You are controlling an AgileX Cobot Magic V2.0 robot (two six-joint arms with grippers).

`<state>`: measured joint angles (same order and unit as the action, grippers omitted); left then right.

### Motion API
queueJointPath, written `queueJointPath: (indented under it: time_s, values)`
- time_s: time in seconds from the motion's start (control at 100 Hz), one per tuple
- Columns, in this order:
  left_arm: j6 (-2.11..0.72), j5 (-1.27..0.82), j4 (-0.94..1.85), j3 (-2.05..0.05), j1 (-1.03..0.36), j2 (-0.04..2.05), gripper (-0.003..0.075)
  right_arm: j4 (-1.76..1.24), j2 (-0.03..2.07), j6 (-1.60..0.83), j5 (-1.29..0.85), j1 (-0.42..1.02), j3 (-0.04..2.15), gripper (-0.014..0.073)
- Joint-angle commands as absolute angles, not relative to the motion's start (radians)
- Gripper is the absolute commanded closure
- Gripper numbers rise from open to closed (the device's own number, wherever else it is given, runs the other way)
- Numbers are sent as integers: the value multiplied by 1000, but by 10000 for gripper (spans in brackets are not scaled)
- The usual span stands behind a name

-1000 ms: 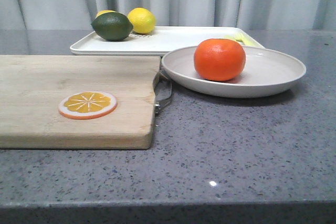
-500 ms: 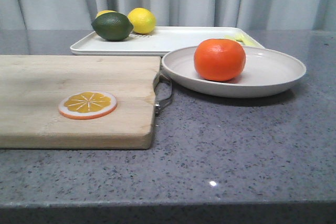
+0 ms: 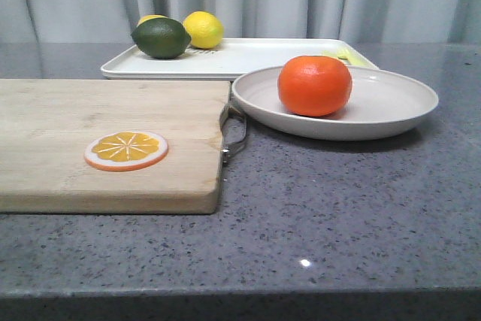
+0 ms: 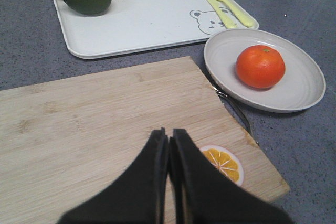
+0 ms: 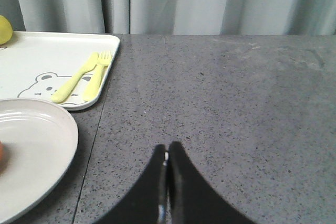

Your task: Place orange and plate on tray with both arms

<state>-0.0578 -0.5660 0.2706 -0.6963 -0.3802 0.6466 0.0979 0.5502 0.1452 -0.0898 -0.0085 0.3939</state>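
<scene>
A glossy, dimpled orange (image 4: 260,66) sits in the shallow off-white plate (image 4: 299,90), beyond the closed, empty left pincer (image 4: 168,142). The right pincer (image 5: 167,157) is closed too, empty.

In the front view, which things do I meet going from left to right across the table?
Orange slice on the wooden cutting board → dark green lime → yellow lemon → cutting board's metal handle → orange on the plate.

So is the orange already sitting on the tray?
No, in the left wrist view the orange rests on the plate, which sits on the countertop beside the tray.
</scene>
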Motion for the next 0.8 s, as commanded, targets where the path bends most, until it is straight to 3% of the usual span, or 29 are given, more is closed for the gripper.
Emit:
queueJointPath:
  time_s: [0.0, 0.26, 0.39, 0.46, 0.65, 0.79]
  values:
    - [-49, -486, 267, -704, -378, 615, 741, 107, 558, 144, -40, -15, 433, 660]
    - [-49, -490, 265, -691, -378, 605, 741, 107, 568, 144, -78, -11, 437, 660]
    - [-49, -490, 265, -691, -378, 605, 741, 107, 620, 144, -217, -8, 502, 652]
    - [-49, -483, 265, -691, -378, 605, 741, 107, 660, 143, -274, -6, 546, 599]
    - [-49, -469, 265, -691, -378, 605, 741, 104, 774, 143, -367, 51, 668, 336]
    - [-49, -469, 265, -691, -378, 605, 741, 91, 879, 143, -457, 98, 770, 309]
